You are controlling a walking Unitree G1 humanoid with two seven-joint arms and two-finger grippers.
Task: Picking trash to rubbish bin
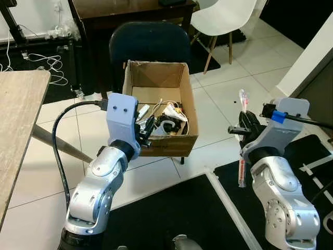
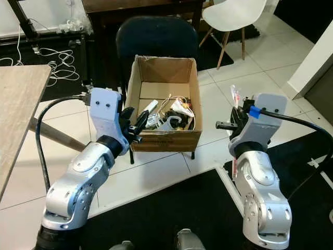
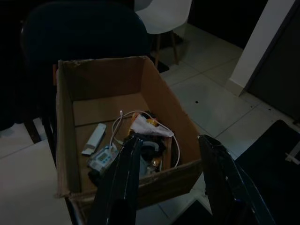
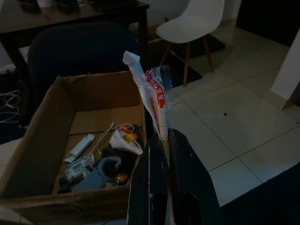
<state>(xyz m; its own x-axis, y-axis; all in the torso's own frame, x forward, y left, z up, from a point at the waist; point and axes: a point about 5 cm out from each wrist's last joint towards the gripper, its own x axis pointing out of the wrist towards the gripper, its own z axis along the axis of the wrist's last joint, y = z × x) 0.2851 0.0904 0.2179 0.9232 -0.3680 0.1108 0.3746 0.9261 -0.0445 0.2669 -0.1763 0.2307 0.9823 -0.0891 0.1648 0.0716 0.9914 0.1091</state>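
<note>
An open cardboard box (image 1: pixel 161 107) of mixed trash rests on a dark chair (image 1: pixel 150 41) above the tiled floor (image 1: pixel 229 99). The left gripper (image 1: pixel 146 130) hangs at the box's near left corner, jaws wide apart and empty. To the box's right, the right gripper (image 2: pixel 235 124) has its jaws closed on a long red-and-white plastic wrapper (image 4: pixel 152 91), held upright.

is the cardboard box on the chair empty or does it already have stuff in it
Partly filled. The cardboard box is open-topped, with cables, a white remote-like piece and wrappers in its near half; bare cardboard floor shows toward the back.
</note>
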